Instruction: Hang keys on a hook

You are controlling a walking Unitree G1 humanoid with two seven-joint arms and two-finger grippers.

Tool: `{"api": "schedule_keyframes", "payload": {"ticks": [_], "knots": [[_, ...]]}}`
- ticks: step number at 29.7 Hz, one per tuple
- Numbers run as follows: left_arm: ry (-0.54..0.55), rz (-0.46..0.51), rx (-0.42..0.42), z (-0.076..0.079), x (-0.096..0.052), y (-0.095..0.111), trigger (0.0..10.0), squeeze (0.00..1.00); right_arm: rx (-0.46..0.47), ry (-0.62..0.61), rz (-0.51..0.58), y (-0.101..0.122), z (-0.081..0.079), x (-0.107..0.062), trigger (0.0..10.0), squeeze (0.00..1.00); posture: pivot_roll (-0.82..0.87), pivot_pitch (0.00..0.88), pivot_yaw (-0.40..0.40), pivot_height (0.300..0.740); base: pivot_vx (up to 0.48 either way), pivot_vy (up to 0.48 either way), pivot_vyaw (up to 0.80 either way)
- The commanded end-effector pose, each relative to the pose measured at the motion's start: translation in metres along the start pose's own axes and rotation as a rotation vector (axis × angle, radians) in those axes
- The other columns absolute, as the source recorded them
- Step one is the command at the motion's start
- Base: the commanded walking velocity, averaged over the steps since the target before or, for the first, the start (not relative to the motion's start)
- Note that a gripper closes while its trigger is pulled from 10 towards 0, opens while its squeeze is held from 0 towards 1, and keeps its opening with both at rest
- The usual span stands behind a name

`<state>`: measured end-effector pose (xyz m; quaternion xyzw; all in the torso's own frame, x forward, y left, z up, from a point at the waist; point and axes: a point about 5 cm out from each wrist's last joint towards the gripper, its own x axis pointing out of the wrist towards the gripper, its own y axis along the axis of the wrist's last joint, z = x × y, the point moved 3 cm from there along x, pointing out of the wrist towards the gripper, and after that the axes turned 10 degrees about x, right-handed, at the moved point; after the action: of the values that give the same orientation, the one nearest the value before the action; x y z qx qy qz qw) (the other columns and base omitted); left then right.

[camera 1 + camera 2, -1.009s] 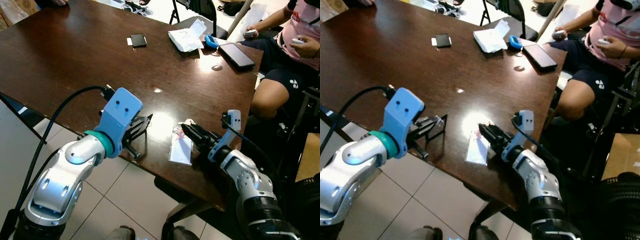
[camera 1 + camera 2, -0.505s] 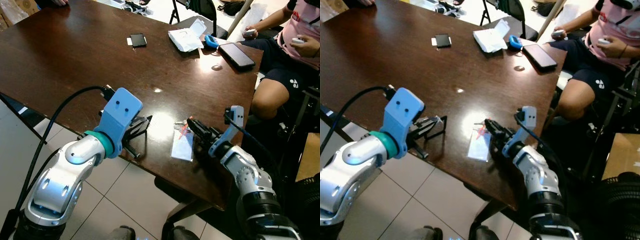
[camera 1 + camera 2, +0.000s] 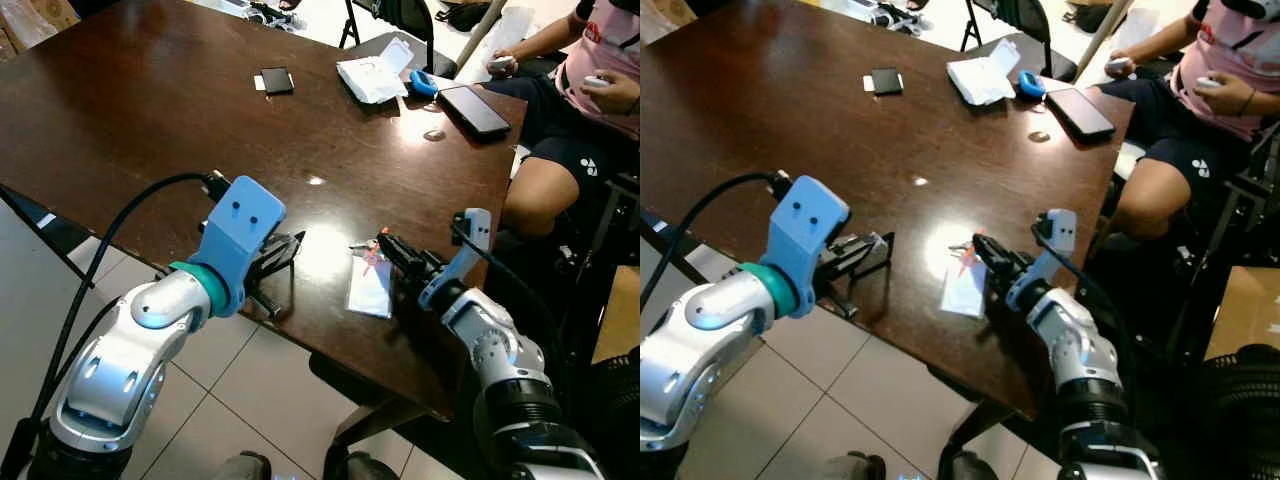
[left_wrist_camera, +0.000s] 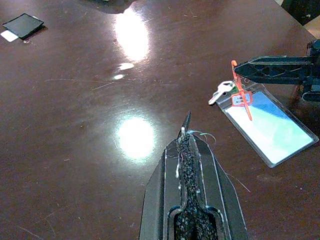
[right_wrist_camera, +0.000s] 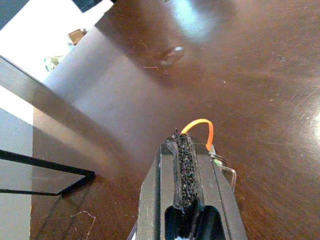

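Both fingers of the right tool [image 3: 386,243] pinch the keys' [image 4: 223,92] orange loop [image 4: 240,91].

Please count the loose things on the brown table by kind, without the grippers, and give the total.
Phone: 1
Black square item: 1
White packet: 1
Blue object: 1
Small round item: 1
Keys with badge holder: 1
Total: 6

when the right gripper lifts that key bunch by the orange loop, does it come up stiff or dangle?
Probably dangles. The right gripper is shut on the thin orange loop, which already bends, so it looks floppy. The key and flat clear card sleeve hang off it separately and will likely swing. The bunch looks light, and the sleeve may slide on the glossy table.
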<state>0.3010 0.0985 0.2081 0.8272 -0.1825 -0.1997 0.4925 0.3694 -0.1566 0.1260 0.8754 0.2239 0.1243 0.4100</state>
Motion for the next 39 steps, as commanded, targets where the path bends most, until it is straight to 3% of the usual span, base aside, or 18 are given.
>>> {"api": "schedule_keyframes", "payload": {"ticks": [1, 2, 3, 4, 8, 9, 11, 12, 16, 17, 29, 39], "knots": [[-0.003, -0.007, -0.004, 0.001, -0.001, 0.0, 10.0, 0.0, 0.041, -0.033, -0.033, -0.013, 0.009, -0.008, 3.3, 0.0, 0.13, 0.127, 0.07, 0.74, 0.0, 0.0, 0.0], [-0.003, -0.008, -0.004, 0.001, -0.001, 0.0, 10.0, 0.0, 0.041, -0.033, -0.034, -0.013, 0.01, -0.009, 9.0, 0.0, 0.13, 0.127, 0.07, 0.74, 0.0, 0.0, 0.0], [-0.003, -0.008, -0.004, 0.001, -0.001, 0.0, 10.0, 0.0, 0.041, -0.033, -0.034, -0.013, 0.01, -0.009, 9.0, 0.0, 0.13, 0.127, 0.07, 0.74, 0.0, 0.0, 0.0], [-0.003, -0.008, -0.003, 0.001, -0.001, 0.0, 10.0, 0.0, 0.04, -0.047, -0.038, -0.014, 0.012, -0.01, 10.0, 0.0, 0.13, 0.127, 0.07, 0.74, 0.0, 0.0, 0.0], [-0.003, -0.009, -0.002, 0.001, -0.002, 0.0, 10.0, 0.0, 0.039, -0.056, -0.052, -0.018, 0.014, -0.009, 10.0, 0.01, 0.13, 0.126, 0.073, 0.74, 0.0, 0.0, 0.0], [-0.003, -0.009, -0.002, 0.001, -0.002, 0.0, 10.0, 0.0, 0.039, -0.053, -0.06, -0.019, 0.013, -0.007, 10.0, 0.78, 0.13, 0.126, 0.072, 0.74, 0.0, 0.0, 0.0], [-0.003, -0.009, -0.002, 0.001, -0.002, 0.0, 10.0, 0.0, 0.038, -0.047, -0.069, -0.02, 0.012, -0.006, 10.0, 0.78, 0.13, 0.126, 0.072, 0.74, 0.0, 0.0, 0.0], [-0.003, -0.009, -0.001, 0.001, -0.002, 0.0, 10.0, 0.0, 0.037, -0.045, -0.077, -0.021, 0.011, -0.004, 10.0, 1.0, 0.13, 0.125, 0.071, 0.74, 0.0, 0.0, 0.0], [-0.001, -0.01, -0.001, 0.001, -0.002, 0.0, 10.0, 0.0, 0.037, -0.04, -0.089, -0.021, 0.01, -0.001, 10.0, 1.0, 0.13, 0.124, 0.069, 0.74, 0.0, 0.0, 0.0], [-0.001, -0.01, -0.002, 0.001, -0.002, 0.0, 10.0, 0.0, 0.036, -0.035, -0.094, -0.02, 0.009, 0.0, 10.0, 0.0, 0.13, 0.123, 0.069, 0.74, 0.0, 0.0, 0.0], [-0.005, -0.01, -0.004, 0.002, -0.002, 0.0, 10.0, 0.0, 0.066, -0.02, -0.102, -0.018, 0.006, 0.004, 10.0, 0.0, 0.13, 0.118, 0.07, 0.74, 0.0, 0.0, 0.0], [-0.004, -0.013, -0.003, 0.002, -0.003, -0.002, 10.0, 0.0, 0.116, 0.076, -0.132, -0.014, -0.006, 0.005, 10.0, 0.0, 0.13, 0.111, 0.066, 0.74, 0.0, 0.0, 0.0]]}}
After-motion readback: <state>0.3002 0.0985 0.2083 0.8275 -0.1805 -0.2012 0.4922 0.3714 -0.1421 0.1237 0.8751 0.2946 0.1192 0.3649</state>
